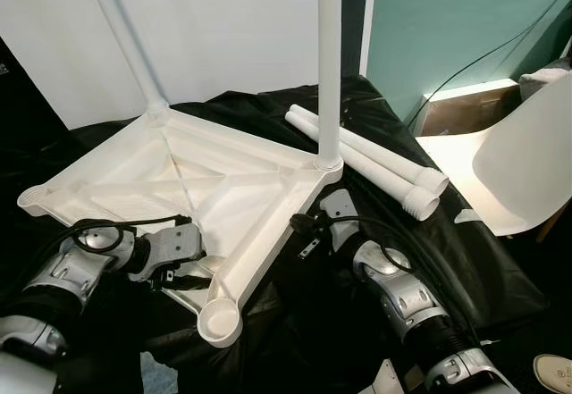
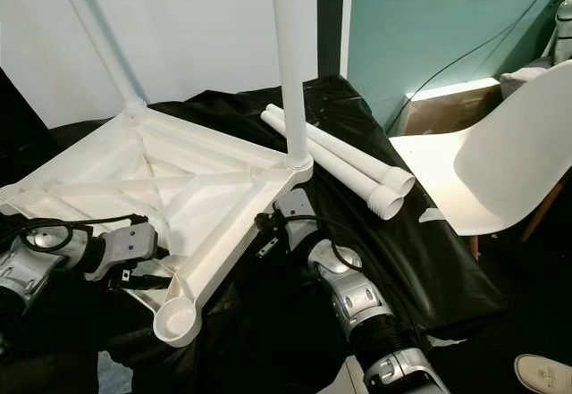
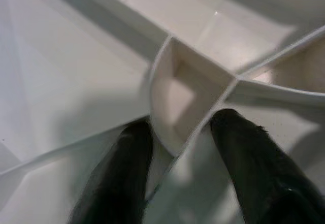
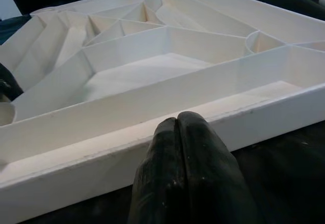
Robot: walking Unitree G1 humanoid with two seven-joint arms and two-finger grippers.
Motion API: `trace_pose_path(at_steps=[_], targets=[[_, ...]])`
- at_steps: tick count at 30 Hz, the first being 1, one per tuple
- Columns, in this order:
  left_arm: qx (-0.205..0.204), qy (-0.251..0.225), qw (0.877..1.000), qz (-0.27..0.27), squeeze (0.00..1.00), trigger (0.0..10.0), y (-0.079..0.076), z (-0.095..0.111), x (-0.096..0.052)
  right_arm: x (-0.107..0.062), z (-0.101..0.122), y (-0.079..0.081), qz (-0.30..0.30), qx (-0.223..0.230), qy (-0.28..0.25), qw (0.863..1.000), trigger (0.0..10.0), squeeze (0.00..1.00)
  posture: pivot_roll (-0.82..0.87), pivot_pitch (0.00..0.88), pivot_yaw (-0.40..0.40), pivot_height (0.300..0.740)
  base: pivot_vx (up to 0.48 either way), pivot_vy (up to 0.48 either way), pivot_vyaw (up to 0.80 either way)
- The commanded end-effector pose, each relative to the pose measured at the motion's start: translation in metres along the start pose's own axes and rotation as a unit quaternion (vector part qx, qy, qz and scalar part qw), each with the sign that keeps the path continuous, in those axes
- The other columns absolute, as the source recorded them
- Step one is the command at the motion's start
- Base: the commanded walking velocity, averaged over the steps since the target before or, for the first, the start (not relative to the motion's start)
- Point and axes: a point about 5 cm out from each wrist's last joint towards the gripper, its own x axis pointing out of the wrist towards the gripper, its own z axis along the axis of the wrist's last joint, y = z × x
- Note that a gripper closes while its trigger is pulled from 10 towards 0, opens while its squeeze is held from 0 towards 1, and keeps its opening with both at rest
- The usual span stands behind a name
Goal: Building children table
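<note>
The white plastic tabletop [image 1: 179,184] lies upside down on black sheeting [image 1: 357,108]. My left end effector [image 3: 177,148] straddles a stiff inner rib, fingers apart; my right end effector [image 4: 177,132], closed and empty, presses its rim. It looks light, rigid and slippery: ribs give the best hold.

Both screwed-in legs [image 1: 329,63] run off the top edge, so no idea where they end. The white chair [image 1: 523,157] is chopped by the right edge, same with the shoe [image 1: 556,374] in the corner. Left gripper's fingertips [image 1: 183,278] straddle an inner tabletop [image 1: 161,180] rib, and the left wrist view is pretty blurry.
</note>
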Motion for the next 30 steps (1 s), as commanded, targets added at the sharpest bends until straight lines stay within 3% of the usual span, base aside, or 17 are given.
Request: trace_pose_path(at_steps=[1, 3, 4, 18, 22, 29, 30], targets=[[-0.028, 0.038, 0.998, -0.047, 0.0, 2.8, -0.019, -0.017, 0.018, 0.0, -0.001, 0.003, 0.001, 0.003, 0.003, 1.0, 10.0, 0.0, 0.04, 0.0, 0.086, 0.74, 0.0, 0.0, 0.0], [-0.031, 0.052, 0.997, -0.041, 0.0, 2.5, -0.02, -0.021, 0.018, 0.0, 0.0, 0.003, 0.001, 0.003, 0.003, 1.0, 10.0, 0.0, 0.04, 0.0, 0.085, 0.74, 0.0, 0.0, 0.0], [-0.04, 0.068, 0.996, -0.034, 0.0, 0.0, -0.02, -0.027, 0.018, 0.0, 0.0, 0.003, 0.001, 0.003, 0.002, 1.0, 10.0, 0.0, 0.04, 0.0, 0.08, 0.74, 0.0, 0.0, 0.0], [-0.126, 0.082, 0.988, 0.042, 0.0, 0.0, -0.016, -0.038, 0.03, 0.001, 0.003, 0.002, 0.005, 0.001, 0.001, 1.0, 10.0, 0.0, 0.05, 0.0, 0.07, 0.74, 0.0, 0.0, 0.0], [-0.161, 0.053, 0.982, 0.082, 0.0, 0.0, -0.009, -0.035, 0.033, 0.0, 0.003, 0.002, 0.005, 0.0, 0.002, 1.0, 10.0, 0.0, 0.05, 0.0, 0.065, 0.74, 0.0, 0.0, 0.0], [-0.177, 0.019, 0.982, 0.065, 0.0, 0.0, -0.004, -0.028, 0.027, -0.001, 0.003, 0.003, 0.007, -0.002, 0.004, 1.0, 10.0, 0.0, 0.05, 0.0, 0.066, 0.74, 0.0, 0.0, 0.0], [-0.209, 0.006, 0.974, 0.087, 0.0, 0.0, 0.003, -0.026, 0.024, -0.001, 0.003, 0.003, 0.006, 0.0, 0.004, 1.0, 10.0, 0.0, 0.04, 0.0, 0.069, 0.74, 0.0, 0.0, 0.0]])
